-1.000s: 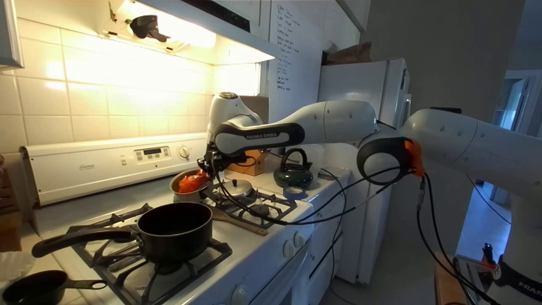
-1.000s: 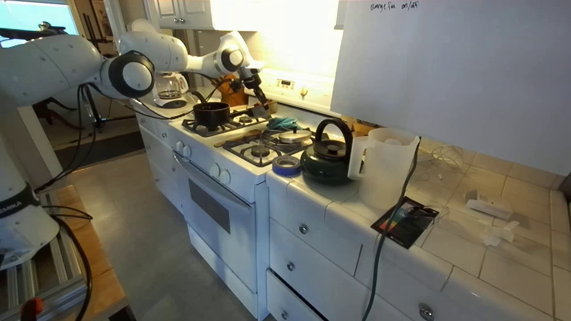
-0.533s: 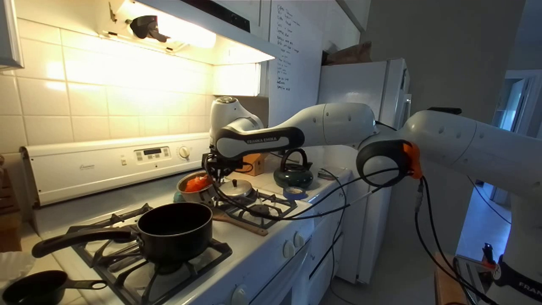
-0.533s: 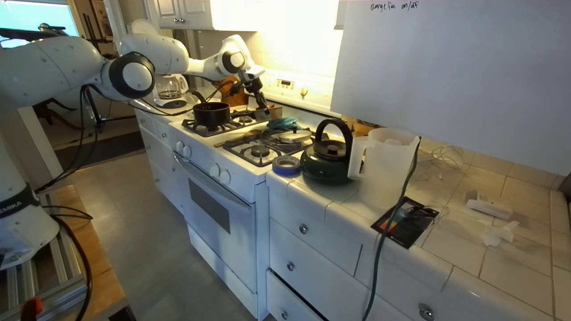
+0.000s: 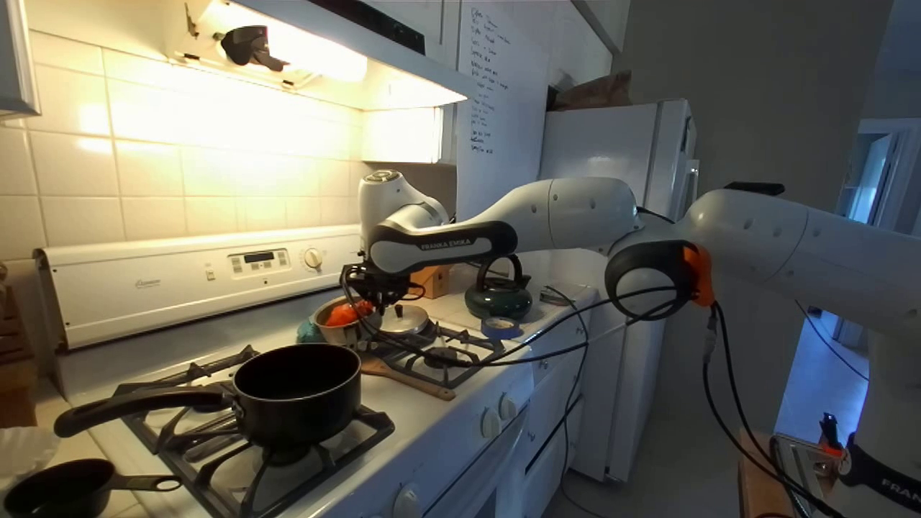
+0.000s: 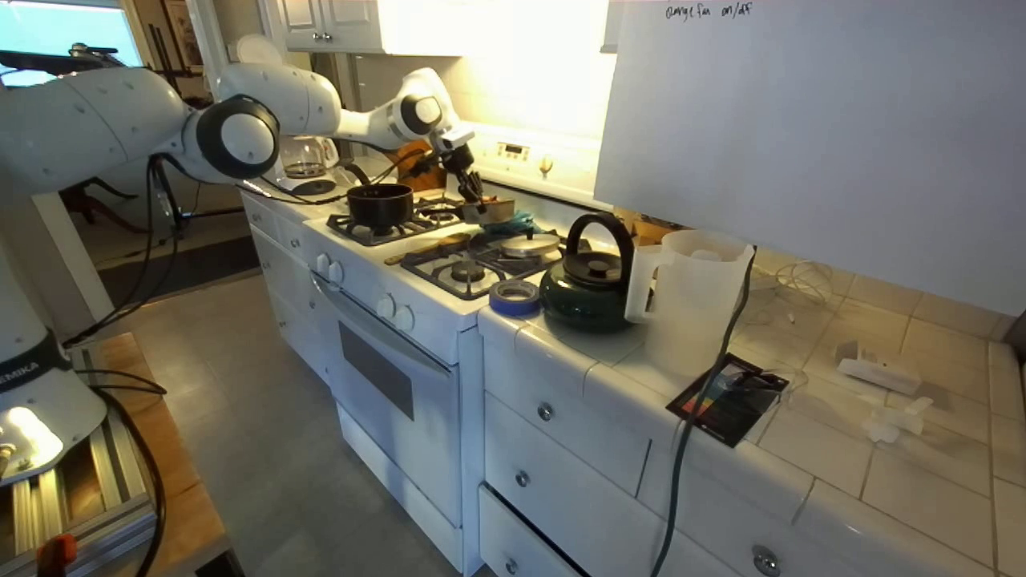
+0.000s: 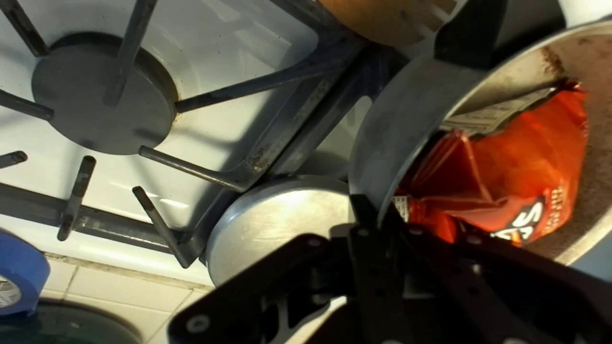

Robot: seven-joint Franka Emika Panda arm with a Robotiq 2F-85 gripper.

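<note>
Over the white stove [image 5: 432,426], the end effector [image 7: 379,210] is clamped tight on the rim of a grey metal pot [image 7: 404,114]; moving it seems in hand, next calling for a level grip.

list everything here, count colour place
stove: 1, white, beside counter
metal pot: 1, grey, over stove
packet: 1, red, in metal pot
saucepan: 1, black, on stove
lid: 1, silver, on stove
wooden spatula: 1, brown, on stove
cloth: 1, teal, by metal pot
kettle: 1, dark green, on counter
tape roll: 1, blue, beside kettle
jug: 1, frosted white, beside kettle
scoop: 1, dark, beside stove
coffee maker: 1, white, beyond stove
fridge: 1, white, beyond counter
robot arm: 1, white, over stove
gripper: 1, black, shut on metal pot's rim
</note>
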